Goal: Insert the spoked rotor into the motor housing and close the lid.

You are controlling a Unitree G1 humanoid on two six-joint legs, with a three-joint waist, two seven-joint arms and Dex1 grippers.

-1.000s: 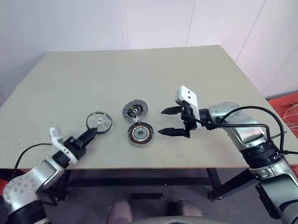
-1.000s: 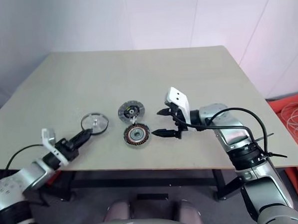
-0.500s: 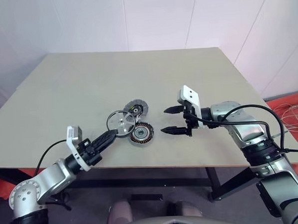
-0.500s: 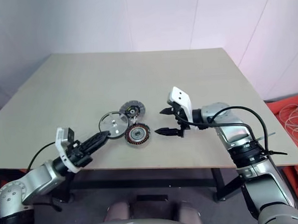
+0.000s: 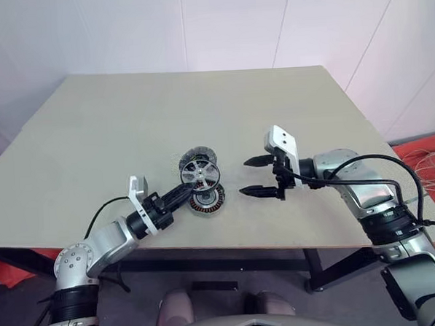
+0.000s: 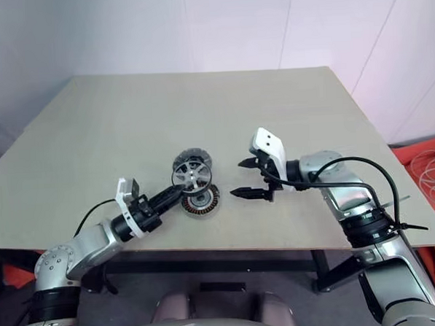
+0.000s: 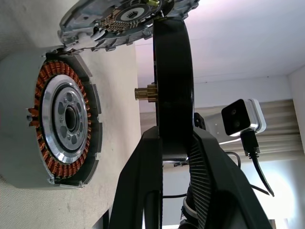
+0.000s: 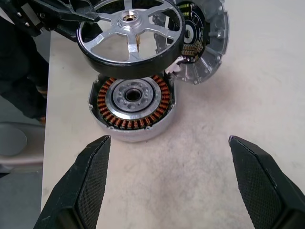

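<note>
While the beige table spreads broad beneath everything, its three round parts sit bunched near the front edge at the middle. Both arms reach over that front edge from opposite sides.

The right gripper hangs just to the right of the parts, pointing toward them, its two black fingers spread wide apart with nothing between them; in the right wrist view its fingertips frame the parts from a short way off without touching any.

The left gripper comes in from the left, clamped on the rim of the spoked rotor. It holds the rotor up off the table, above and slightly behind the motor housing, apart from it. The rotor has a dark outer band, silver spokes and a small brass-coloured hub, seen edge-on in the left wrist view between the two black fingers.

The motor housing lies flat on the table, copper windings ringing its silver centre, face up and uncovered.

The lid lies just behind the housing, touching or nearly touching its edge, its dark segmented face up, partly overlapped in sight by the raised rotor.
</note>
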